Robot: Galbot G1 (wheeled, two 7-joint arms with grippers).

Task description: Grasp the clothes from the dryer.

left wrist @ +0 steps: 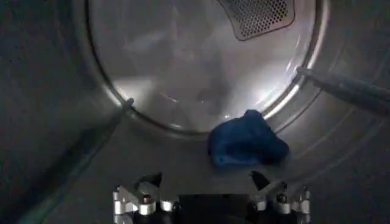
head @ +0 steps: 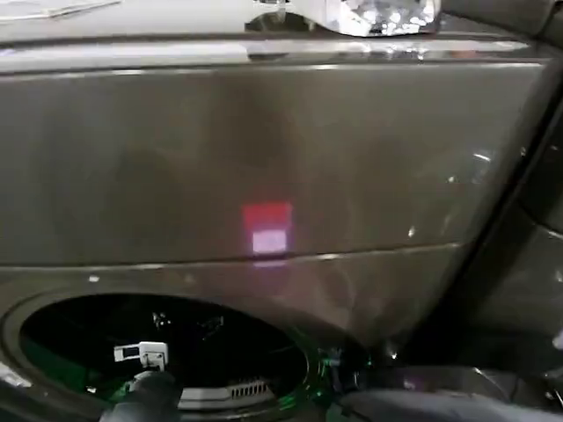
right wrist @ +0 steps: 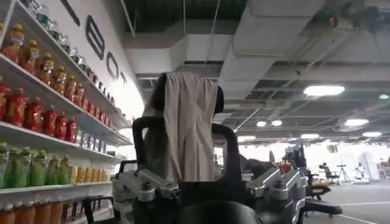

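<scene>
One gripper works: left gripper (left wrist: 210, 201) inside the dryer (head: 264, 167) drum, jaws apart, holding nothing. Best approach: push deeper, centre over the clothes (left wrist: 247, 141), then close. Clothes lie on drum floor near its back edge, ahead, slightly off-centre. Right gripper (right wrist: 210, 189) parked outside, jaws apart.

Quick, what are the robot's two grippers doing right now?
Left gripper: open, inside the dryer, near the clothes, holding nothing.
Right gripper: open, holding nothing, away from the dryer.
</scene>
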